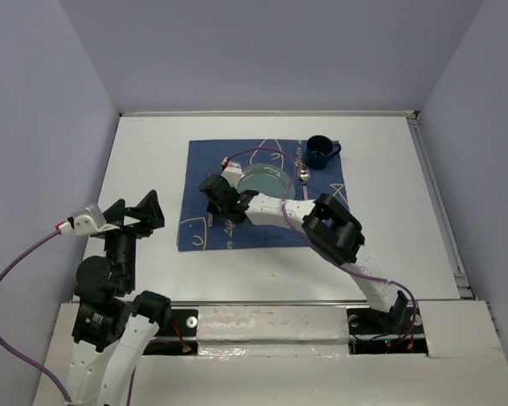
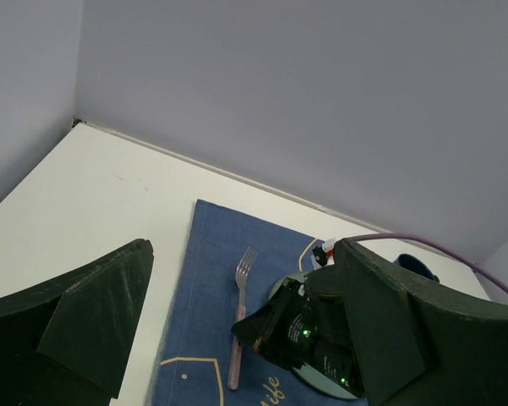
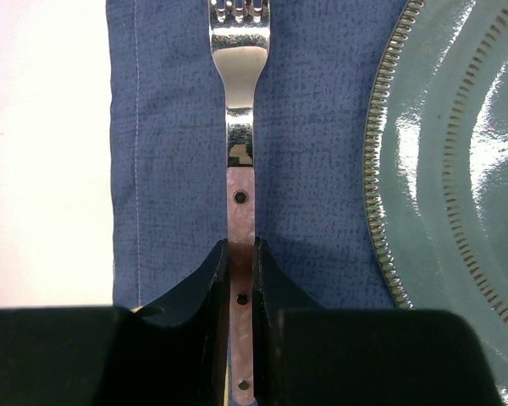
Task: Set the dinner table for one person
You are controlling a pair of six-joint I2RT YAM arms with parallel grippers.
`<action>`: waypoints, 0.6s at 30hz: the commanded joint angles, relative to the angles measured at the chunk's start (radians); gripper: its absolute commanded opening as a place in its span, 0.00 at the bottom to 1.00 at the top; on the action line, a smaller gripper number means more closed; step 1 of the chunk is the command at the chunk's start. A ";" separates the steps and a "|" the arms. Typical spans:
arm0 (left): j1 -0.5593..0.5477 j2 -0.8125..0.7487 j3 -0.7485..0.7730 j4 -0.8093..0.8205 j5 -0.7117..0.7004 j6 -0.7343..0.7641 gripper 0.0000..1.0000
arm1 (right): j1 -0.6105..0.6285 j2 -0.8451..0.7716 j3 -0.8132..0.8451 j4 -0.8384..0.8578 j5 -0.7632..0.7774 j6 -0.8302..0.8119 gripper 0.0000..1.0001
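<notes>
My right end effector (image 3: pixel 241 254) clamps pink-handled fork (image 3: pixel 240 127) on blue placemat (image 3: pixel 169 127), beside plate (image 3: pixel 457 169). Spoon (image 1: pixel 305 174), mug (image 1: pixel 320 152) set. My left end effector (image 1: pixel 135 211) apart, idle. Fork release apparently left.

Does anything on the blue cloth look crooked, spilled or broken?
Nothing stands out. The fork lies straight on the cloth, beside the plate, the right end effector closed on its handle; the mug stands upright.
</notes>
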 commanded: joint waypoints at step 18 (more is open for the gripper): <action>-0.005 0.016 0.002 0.053 0.007 -0.001 0.99 | -0.016 0.035 0.035 0.014 -0.026 0.005 0.22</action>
